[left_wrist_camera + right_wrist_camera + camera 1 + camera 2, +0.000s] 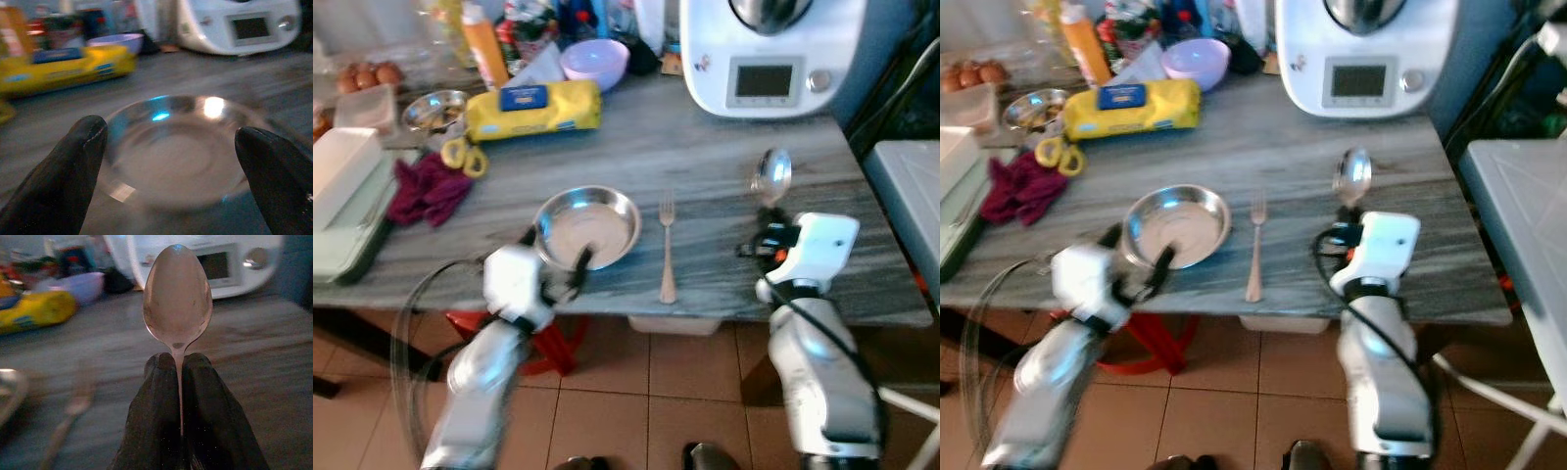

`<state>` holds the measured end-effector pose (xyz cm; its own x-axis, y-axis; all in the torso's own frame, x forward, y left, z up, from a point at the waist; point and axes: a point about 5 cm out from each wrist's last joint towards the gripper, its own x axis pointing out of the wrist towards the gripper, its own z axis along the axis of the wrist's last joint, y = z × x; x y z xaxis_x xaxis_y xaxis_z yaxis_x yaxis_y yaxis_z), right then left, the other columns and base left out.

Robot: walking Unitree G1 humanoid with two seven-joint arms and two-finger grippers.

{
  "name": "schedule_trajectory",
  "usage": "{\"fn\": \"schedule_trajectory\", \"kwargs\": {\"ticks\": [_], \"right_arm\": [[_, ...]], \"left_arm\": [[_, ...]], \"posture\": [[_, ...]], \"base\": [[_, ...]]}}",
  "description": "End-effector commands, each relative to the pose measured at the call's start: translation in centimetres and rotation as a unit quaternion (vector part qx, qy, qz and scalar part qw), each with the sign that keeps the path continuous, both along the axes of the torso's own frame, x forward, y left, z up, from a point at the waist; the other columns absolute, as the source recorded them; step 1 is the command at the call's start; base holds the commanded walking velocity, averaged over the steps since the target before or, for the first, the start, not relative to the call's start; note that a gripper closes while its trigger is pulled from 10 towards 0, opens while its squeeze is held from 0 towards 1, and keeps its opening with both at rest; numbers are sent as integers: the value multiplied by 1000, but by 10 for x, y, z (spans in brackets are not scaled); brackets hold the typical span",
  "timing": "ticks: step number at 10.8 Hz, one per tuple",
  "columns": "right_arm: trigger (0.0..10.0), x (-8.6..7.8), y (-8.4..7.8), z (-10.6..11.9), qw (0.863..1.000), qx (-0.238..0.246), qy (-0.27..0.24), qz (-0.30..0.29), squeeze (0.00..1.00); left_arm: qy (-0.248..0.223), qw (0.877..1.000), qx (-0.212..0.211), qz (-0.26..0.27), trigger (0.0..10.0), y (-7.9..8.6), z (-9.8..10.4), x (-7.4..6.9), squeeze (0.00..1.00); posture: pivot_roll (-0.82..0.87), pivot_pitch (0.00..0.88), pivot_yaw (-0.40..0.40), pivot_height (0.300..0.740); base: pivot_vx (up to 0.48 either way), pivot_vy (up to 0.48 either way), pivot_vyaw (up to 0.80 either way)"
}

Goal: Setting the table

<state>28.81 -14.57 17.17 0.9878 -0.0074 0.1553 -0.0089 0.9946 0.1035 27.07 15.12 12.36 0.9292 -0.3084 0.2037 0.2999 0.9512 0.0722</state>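
A round steel plate lies near the front edge of the grey wooden table. My left gripper is open at the plate's near rim, its fingers spread on either side of the plate. A fork lies just right of the plate, tines pointing away from me. My right gripper is shut on the handle of a steel spoon, bowl pointing away from me, right of the fork. In the right wrist view the spoon sticks up from between the closed fingers.
A white kitchen machine stands at the back right. A yellow packet, lilac bowl, small steel bowl, maroon cloth and pale trays fill the back and left. A red stool sits under the table.
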Motion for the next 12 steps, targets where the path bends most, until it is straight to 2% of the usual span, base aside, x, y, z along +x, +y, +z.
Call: {"fn": "schedule_trajectory", "kwargs": {"ticks": [1,4,6,7,12], "right_arm": [[10000,-1,3,0,1000,4,-1,5,0],[10000,7,4,-4,999,34,22,0,0],[10000,19,11,-12,993,94,65,-6,0],[10000,22,13,-12,994,92,67,-2,0],[10000,42,22,-21,981,149,125,7,0]], "left_arm": [[-7,1000,4,-1,10000,3,4,-5,0],[7,1000,9,-9,10000,8,-1,-17,0],[24,999,19,-25,10000,8,-8,-25,0],[25,999,18,-24,10000,8,-8,-25,0],[42,998,15,-41,10000,7,-20,-28,0]], "posture": [[-77,182,90,740],[-69,186,87,740],[-64,187,88,740],[-60,189,89,740],[-47,195,87,740]], "base": [[0,0,0],[0,0,0],[0,0,0],[0,0,0],[0,0,0]]}}
